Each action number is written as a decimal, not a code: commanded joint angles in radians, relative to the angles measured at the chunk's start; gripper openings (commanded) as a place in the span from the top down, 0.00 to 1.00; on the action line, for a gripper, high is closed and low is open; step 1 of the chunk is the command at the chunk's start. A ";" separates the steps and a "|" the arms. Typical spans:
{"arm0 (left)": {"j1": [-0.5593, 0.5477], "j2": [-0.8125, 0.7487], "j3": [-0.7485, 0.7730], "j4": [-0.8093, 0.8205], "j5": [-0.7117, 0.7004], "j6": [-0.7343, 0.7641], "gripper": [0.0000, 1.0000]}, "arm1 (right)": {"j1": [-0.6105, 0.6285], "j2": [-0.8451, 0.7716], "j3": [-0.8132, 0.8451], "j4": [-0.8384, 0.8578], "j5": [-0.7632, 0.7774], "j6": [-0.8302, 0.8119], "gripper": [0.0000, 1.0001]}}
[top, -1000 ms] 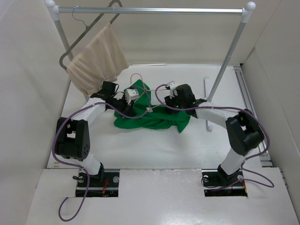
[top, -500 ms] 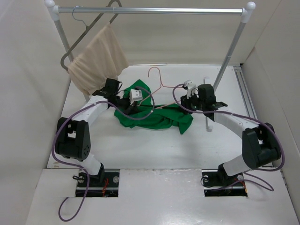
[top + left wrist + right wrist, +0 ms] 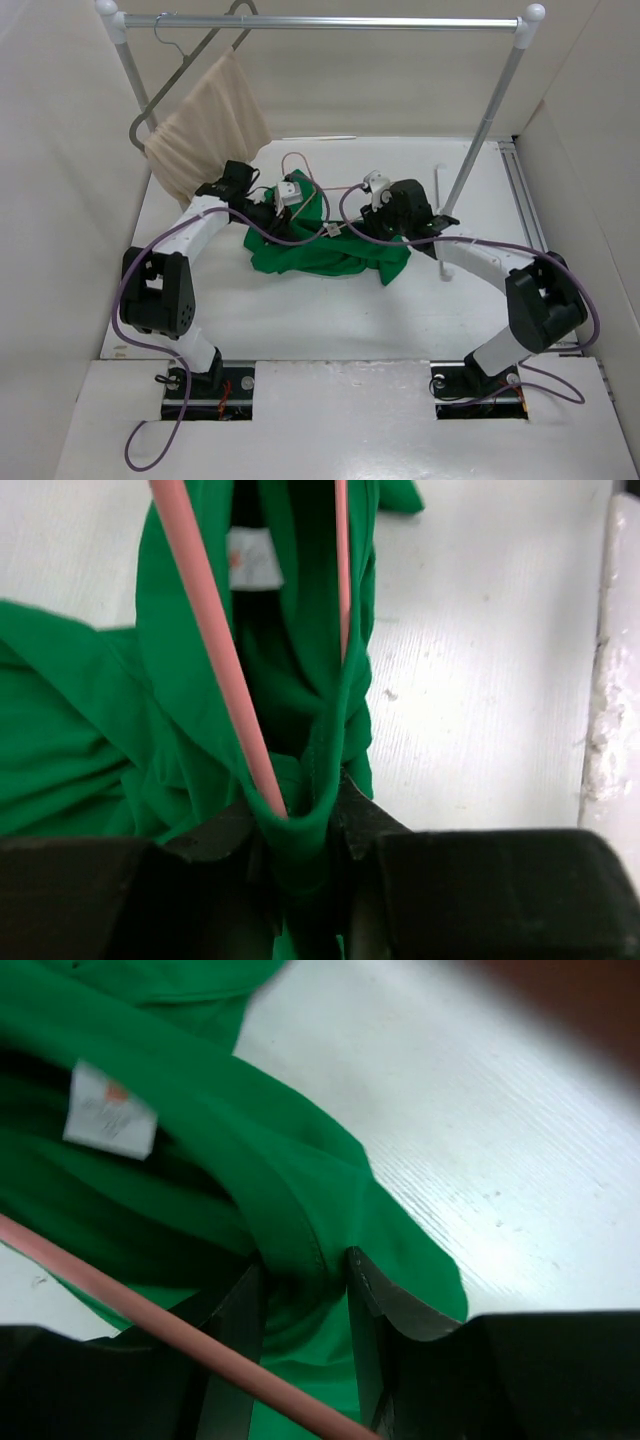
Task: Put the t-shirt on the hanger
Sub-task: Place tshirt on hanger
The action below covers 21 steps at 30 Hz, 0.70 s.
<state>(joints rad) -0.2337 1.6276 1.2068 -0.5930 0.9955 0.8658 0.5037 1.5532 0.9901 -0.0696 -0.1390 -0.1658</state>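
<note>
The green t-shirt [image 3: 325, 252] lies bunched on the white table, its white label [image 3: 253, 558] at the neck. The pink hanger [image 3: 296, 160] shows its hook above the shirt, and its wire [image 3: 215, 650] runs down into a fold of cloth. My left gripper [image 3: 298, 208] holds that fold: in the left wrist view the left gripper [image 3: 295, 805] has green cloth and the wire's end pinched between its fingers. My right gripper [image 3: 362, 224] is at the shirt's right side. In the right wrist view the right gripper [image 3: 305, 1270] is shut on the collar hem, with the hanger [image 3: 100, 1280] crossing below.
A clothes rack spans the back with a bar [image 3: 320, 22]. Its right upright [image 3: 482, 140] stands close behind my right arm. A grey hanger [image 3: 190, 62] with a beige cloth [image 3: 205, 130] hangs at the rack's left, just behind my left arm. Walls close in on both sides.
The right arm swung out to the right, then came back left toward the left gripper. The pink hook shifted left with it. The left gripper edged slightly up and right.
</note>
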 commanded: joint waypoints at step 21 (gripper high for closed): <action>0.000 0.032 0.069 -0.007 0.045 -0.085 1.00 | 0.007 0.009 -0.001 0.060 0.029 0.034 0.42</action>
<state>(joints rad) -0.2344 1.6688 1.2758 -0.5682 1.0157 0.7765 0.5465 1.5867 0.9977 -0.0711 -0.0986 -0.1680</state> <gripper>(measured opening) 0.040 0.564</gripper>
